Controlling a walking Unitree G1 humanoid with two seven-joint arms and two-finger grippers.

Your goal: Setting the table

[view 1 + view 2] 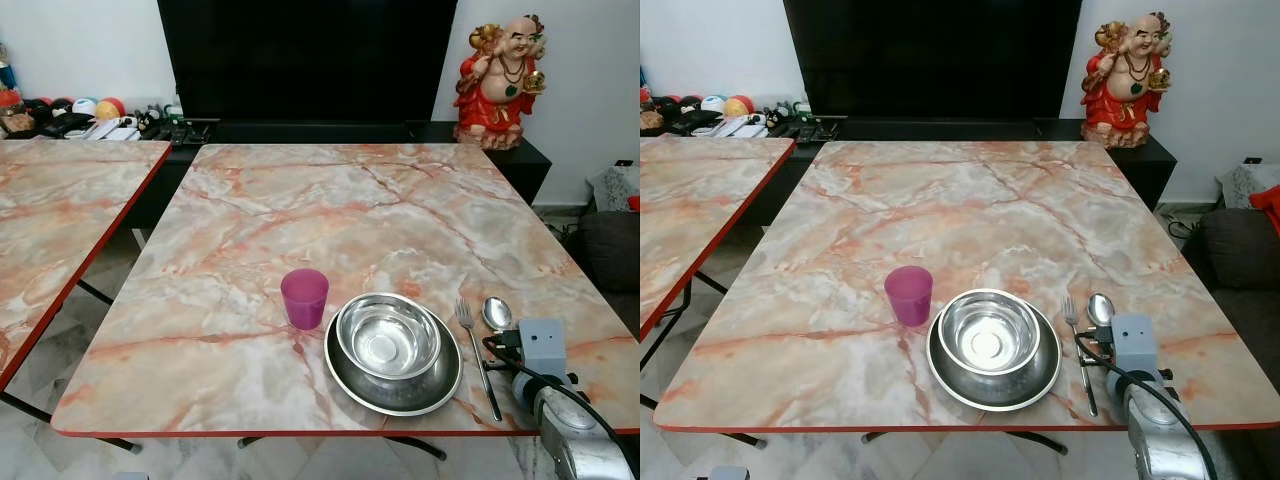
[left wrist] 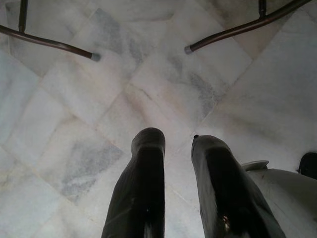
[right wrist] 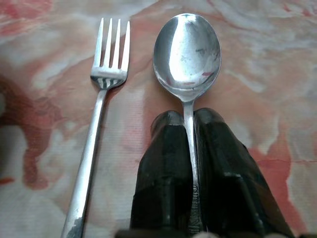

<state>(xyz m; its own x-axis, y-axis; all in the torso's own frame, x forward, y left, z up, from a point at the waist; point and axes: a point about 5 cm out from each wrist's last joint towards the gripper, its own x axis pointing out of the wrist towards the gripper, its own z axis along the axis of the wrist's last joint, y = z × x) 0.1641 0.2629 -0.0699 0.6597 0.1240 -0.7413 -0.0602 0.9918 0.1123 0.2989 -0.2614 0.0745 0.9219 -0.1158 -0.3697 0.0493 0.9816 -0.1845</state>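
A translucent purple cup (image 1: 304, 297) stands upright near the bench's near edge. Just to its right sits a round steel plate (image 1: 394, 385) with a shiny steel bowl (image 1: 387, 336) nested in it, open side up. Right of the plate a steel fork (image 1: 477, 356) lies with its tines pointing far. Just beside it on the right lies a steel spoon (image 3: 187, 52), bowl facing up, its handle clamped between the right claw's (image 3: 187, 121) fingers.

Polished steel spoon (image 3: 187, 54), fork (image 3: 96, 129) and bowl (image 1: 387, 336) gleam; glossy marble-look table (image 1: 300, 210); translucent plastic cup (image 1: 304, 297).
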